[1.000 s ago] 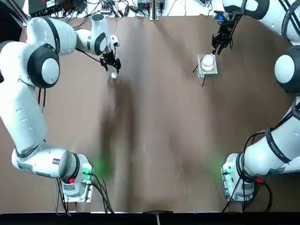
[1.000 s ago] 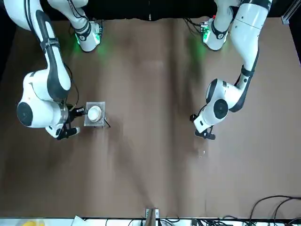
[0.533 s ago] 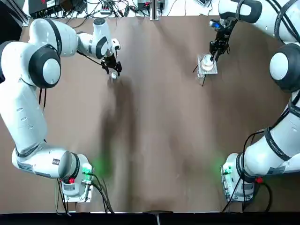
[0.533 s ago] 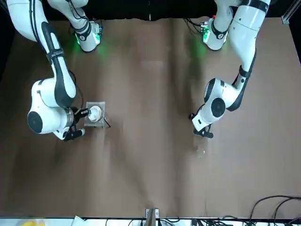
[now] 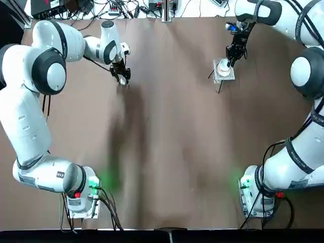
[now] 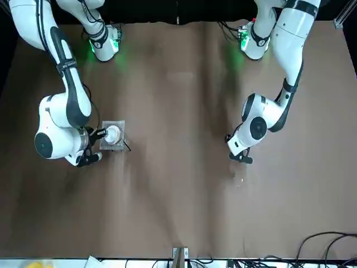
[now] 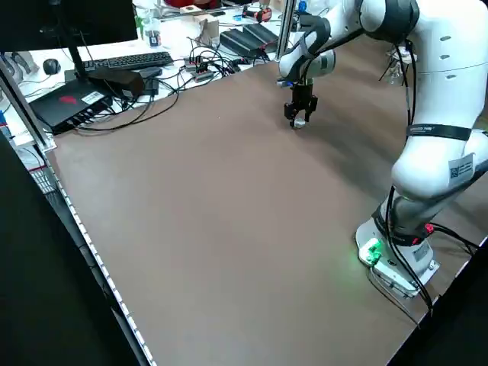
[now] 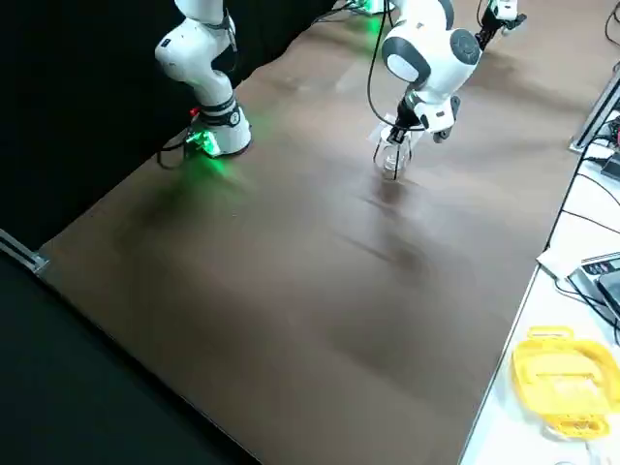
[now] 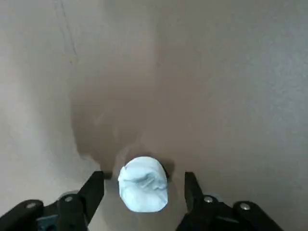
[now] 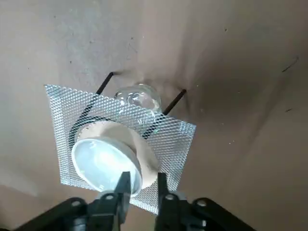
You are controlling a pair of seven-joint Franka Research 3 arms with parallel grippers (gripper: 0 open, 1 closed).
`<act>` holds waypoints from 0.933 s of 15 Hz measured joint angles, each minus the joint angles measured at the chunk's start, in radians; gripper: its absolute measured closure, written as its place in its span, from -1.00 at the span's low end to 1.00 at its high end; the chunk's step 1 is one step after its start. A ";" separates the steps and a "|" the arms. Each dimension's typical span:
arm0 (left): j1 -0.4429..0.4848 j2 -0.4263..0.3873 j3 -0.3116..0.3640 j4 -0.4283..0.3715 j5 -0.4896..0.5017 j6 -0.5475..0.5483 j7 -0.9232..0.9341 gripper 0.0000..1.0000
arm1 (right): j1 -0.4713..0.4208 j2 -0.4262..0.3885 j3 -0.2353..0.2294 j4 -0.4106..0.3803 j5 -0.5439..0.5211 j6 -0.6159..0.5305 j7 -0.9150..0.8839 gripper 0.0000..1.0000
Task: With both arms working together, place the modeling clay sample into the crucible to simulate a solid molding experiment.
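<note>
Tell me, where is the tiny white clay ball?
The modeling clay sample lies on the table on the robot's left side, between the open fingers of the left gripper, far from the crucible.

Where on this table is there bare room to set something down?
The wide brown stretch between the two arm bases and up the middle is free. It is crowded only at the far corners: the left gripper straddles the clay pellet, and the right gripper straddles the crucible rim on the mesh stand.
</note>
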 joint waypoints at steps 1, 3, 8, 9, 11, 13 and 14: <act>0.000 0.000 0.000 0.000 0.000 0.000 0.000 -0.40 | 0.000 0.000 0.000 0.000 0.000 0.000 0.000 0.44; 0.000 0.000 0.000 0.000 0.000 0.000 -0.001 -0.28 | 0.000 0.000 0.000 0.000 0.000 0.000 0.000 0.44; 0.000 0.000 0.000 0.000 0.000 0.000 -0.006 -0.08 | 0.000 0.000 0.001 0.000 0.001 0.000 0.000 0.49; 0.000 0.000 0.000 0.000 0.000 0.000 -0.008 0.04 | 0.000 0.001 0.001 0.000 0.001 0.000 0.000 0.51; 0.000 0.000 0.000 0.000 0.000 0.000 -0.012 0.11 | 0.000 0.001 0.001 0.000 0.002 0.000 0.000 0.53; 0.000 0.000 0.000 0.000 0.000 0.000 -0.014 0.16 | 0.001 0.002 0.001 0.000 0.002 0.000 0.000 0.58; 0.000 0.000 0.000 0.000 0.000 0.000 -0.015 0.16 | 0.000 0.002 0.001 0.000 0.003 0.000 0.000 0.70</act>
